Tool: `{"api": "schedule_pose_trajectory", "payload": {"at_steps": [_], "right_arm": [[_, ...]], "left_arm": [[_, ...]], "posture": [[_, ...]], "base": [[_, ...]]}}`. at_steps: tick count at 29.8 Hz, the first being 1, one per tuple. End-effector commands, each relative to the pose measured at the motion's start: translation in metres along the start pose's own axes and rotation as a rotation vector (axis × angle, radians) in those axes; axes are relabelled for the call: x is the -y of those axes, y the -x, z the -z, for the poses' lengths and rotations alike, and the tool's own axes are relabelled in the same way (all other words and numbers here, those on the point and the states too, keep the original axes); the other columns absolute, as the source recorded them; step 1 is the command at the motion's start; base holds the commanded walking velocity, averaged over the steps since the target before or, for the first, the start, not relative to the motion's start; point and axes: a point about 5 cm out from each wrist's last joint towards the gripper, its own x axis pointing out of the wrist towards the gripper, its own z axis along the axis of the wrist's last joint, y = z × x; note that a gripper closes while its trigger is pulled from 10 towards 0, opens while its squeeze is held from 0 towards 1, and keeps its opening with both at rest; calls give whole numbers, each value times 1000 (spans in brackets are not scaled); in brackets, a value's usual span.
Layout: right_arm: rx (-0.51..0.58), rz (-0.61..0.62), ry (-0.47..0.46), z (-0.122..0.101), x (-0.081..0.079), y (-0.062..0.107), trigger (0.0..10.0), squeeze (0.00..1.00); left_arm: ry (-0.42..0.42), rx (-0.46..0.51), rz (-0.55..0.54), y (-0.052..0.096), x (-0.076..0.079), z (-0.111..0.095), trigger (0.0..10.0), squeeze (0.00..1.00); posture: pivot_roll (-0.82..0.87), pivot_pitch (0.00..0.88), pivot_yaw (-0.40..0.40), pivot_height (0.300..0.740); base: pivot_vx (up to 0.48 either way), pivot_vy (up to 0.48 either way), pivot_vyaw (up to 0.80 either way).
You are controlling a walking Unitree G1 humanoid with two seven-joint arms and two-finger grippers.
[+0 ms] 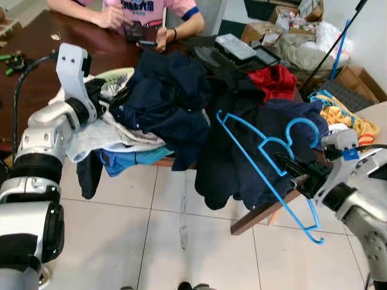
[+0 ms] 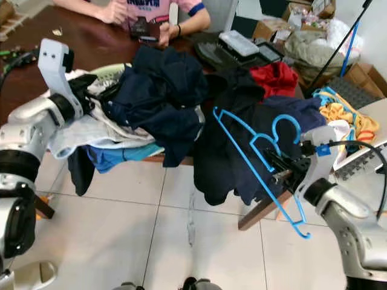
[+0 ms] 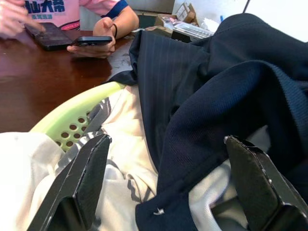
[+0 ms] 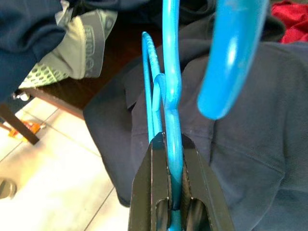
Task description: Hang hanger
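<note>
1. Item: blue hanger [image 1: 266,172], thin plastic, 1 piece. We hold it in our right hand [image 1: 294,171], whose fingers are clenched on the shoulder bar just below the hook; the right wrist view shows the bar pinched between both black pads. The hanger hangs off the bench's near right corner, tilted, its low tip over the tiled floor [image 1: 151,229].

2. Handling, as we judge it: light, stiff enough to keep its shape, smooth and apt to swivel in a narrow pinch. The grip near the hook looks sound; the long free arm may swing and snag cloth.

3. Left hand [image 3: 159,192]: released, fingers spread wide, resting against the clothes pile [image 1: 163,99] at the bench's near left edge, over navy and white cloth beside a pale green basket [image 3: 72,122].

4. Bench [image 1: 36,54]: dark wood. A dark garment [image 1: 236,151] drapes over the near edge beside the hanger. A person [image 1: 151,15] sits at the far edge with phones.

5. Open room: the floor before the near edge offers space to swing the hanger. Past the right corner lie boxes [image 1: 357,78] and yellow cloth [image 1: 344,118], so room there is tight. No rail is visible to us.
</note>
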Motion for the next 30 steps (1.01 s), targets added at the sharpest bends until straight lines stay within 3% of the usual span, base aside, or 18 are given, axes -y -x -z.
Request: {"api": "schedule_pose_trajectory", "payload": {"at_steps": [1, 8, 14, 24, 25, 26, 30], "right_arm": [[-20, 5, -3, -1, 2, 8, 10000, 0], [-47, -8, -8, -1, -2, 12, 10000, 0], [-89, -20, -11, -5, -7, 23, 10000, 0], [-94, -20, -15, -7, -7, 22, 10000, 0], [-94, -20, -17, -6, -8, 22, 10000, 0], [-95, -19, -19, -6, -9, 23, 10000, 0], [-97, -17, -21, -7, -10, 25, 10000, 0]], "left_arm": [[10, -25, 32, -3, 5, 7, 10000, 0], [4, -18, 75, -9, 10, 3, 10000, 0], [28, -74, 269, -24, 35, 0, 10000, 0], [36, -128, 381, -29, 47, 0, 10000, 0], [32, -134, 372, -30, 45, -2, 7765, 0], [31, -137, 358, -30, 43, -4, 0, 0], [29, -134, 324, -29, 37, -8, 0, 0]], "posture": [[-86, 315, -181, 740], [-102, 349, -196, 740], [-136, 400, -206, 740], [-131, 410, -202, 740], [-130, 409, -201, 740], [-128, 407, -201, 740], [-126, 405, -201, 740]], "base": [[0, 0, 0], [0, 0, 0], [0, 0, 0], [0, 0, 0], [0, 0, 0], [0, 0, 0], [0, 0, 0]]}}
